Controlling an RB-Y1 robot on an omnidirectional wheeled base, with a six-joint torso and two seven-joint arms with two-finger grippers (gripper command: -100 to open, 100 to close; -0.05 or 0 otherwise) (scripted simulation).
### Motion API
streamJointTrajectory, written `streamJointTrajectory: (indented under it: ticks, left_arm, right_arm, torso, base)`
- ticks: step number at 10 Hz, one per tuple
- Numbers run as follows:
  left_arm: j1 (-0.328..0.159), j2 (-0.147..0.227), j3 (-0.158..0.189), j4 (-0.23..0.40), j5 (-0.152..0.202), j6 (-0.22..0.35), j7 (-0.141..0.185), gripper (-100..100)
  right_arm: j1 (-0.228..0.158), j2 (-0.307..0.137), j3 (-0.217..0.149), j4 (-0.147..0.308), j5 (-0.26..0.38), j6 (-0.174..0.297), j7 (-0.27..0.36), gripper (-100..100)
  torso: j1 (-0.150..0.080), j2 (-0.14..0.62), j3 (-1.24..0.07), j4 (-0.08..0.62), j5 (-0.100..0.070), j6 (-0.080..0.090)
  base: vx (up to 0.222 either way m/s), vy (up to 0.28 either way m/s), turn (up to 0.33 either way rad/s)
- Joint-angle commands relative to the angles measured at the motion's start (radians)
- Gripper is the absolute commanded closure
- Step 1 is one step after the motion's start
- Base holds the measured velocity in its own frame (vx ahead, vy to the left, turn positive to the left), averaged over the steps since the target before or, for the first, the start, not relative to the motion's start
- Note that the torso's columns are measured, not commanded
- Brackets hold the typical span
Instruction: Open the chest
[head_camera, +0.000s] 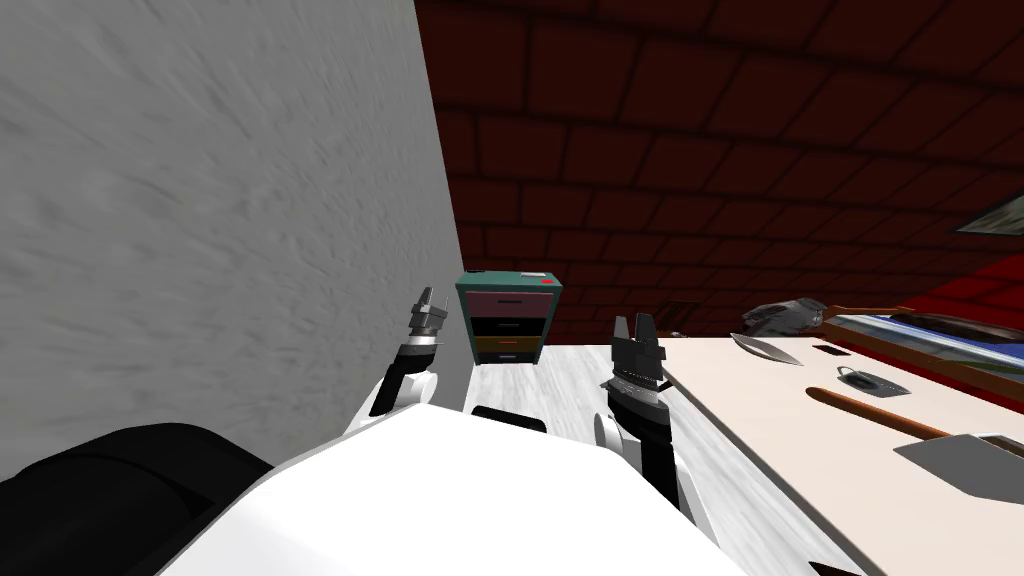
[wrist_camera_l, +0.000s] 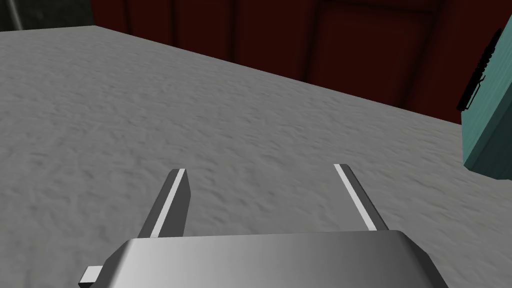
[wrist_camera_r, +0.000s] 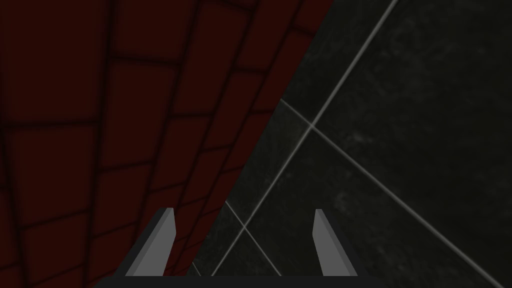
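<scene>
The chest (head_camera: 508, 316) is a small teal cabinet with several drawers of different colours, standing on the pale floor against the dark red brick wall ahead. All its drawers look closed. My left gripper (head_camera: 426, 302) is raised just left of it, close to the grey wall, and stands open. In the left wrist view the open fingers (wrist_camera_l: 172, 200) face the grey wall, with a teal corner of the chest (wrist_camera_l: 492, 125) off to one side. My right gripper (head_camera: 637, 328) is raised to the right of the chest, also open with nothing held (wrist_camera_r: 244, 235).
A grey wall (head_camera: 220, 220) runs close along my left. On my right a long pale table (head_camera: 850, 440) carries a knife (head_camera: 765, 347), a spatula (head_camera: 930, 440) and other small items. A strip of pale floor (head_camera: 570, 380) leads to the chest.
</scene>
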Motion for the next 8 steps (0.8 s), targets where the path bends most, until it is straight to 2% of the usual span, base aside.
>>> streamJointTrajectory:
  ticks: [1,8]
  left_arm:
    - [0.0,0.0,0.0,0.0,0.0,0.0,0.0,0]
    - [0.0,0.0,0.0,0.0,0.0,0.0,0.0,0]
  right_arm:
    - [0.0,0.0,0.0,0.0,0.0,0.0,0.0,0]
    - [0.0,0.0,0.0,0.0,0.0,0.0,0.0,0]
  torso:
    - [0.0,0.04,-0.082,0.041,0.0,0.0]
    - [0.0,0.544,-1.087,0.544,0.0,0.0]
  base:
    - [0.0,0.0,0.0]
    - [0.0,0.0,0.0]
